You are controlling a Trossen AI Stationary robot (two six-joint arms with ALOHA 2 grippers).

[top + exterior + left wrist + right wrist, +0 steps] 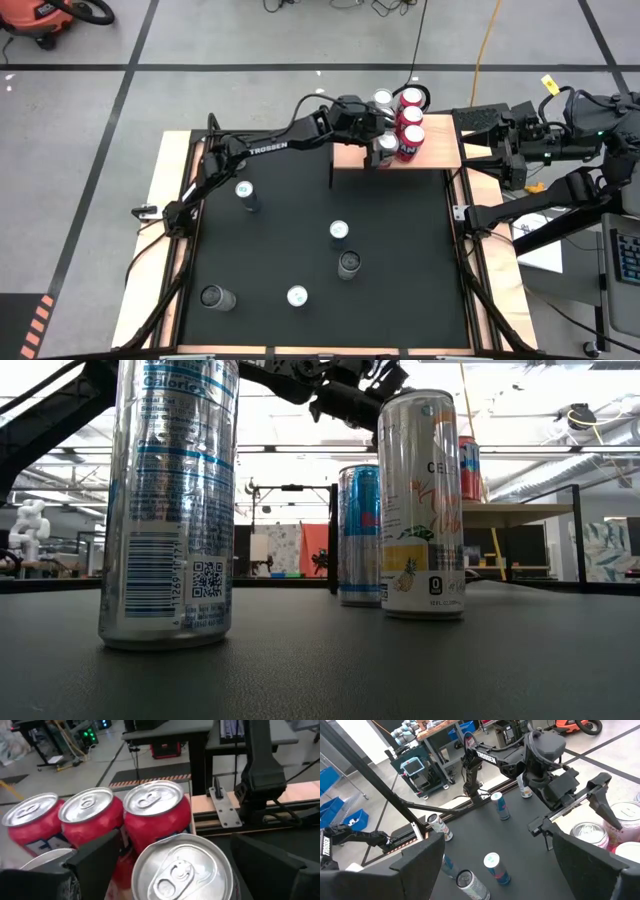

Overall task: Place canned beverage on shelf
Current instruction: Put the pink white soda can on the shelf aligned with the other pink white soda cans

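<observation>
- Standing with my left gripper (383, 135) over the shelf (440, 155) at the far side of the table, I have its fingers (95, 857) wide apart, one on each side of a silver can (182, 870). In the left wrist view there seems to be a gap between each finger and the can, so I judge that it is not clamped.
- This silver can stands upright on the shelf board, just beside three red cans (410, 122) that stand in a row, very near to one another. Two more silver cans are behind it on the shelf.
- My right gripper (495, 855) waits at the right side of the table, also with its fingers apart and nothing between them.
- Six more cans (340, 232) stand well apart on the black mat (320, 190). They are not yet on the shelf.
- About handling: a can is a stiff cylinder, but I think its thin wall can dent under a strong squeeze. The metal is smooth and may slip. I cannot tell whether the cans are full.
- I judge the best hold is across the middle of the body, fingers on opposite sides, with the can kept upright.
- The tall slim cans (170, 500) look easy to tip, so the fingers should not push one side first.
- On the shelf the neighbours are close, so my open fingers could knock a red can when I lift away.
</observation>
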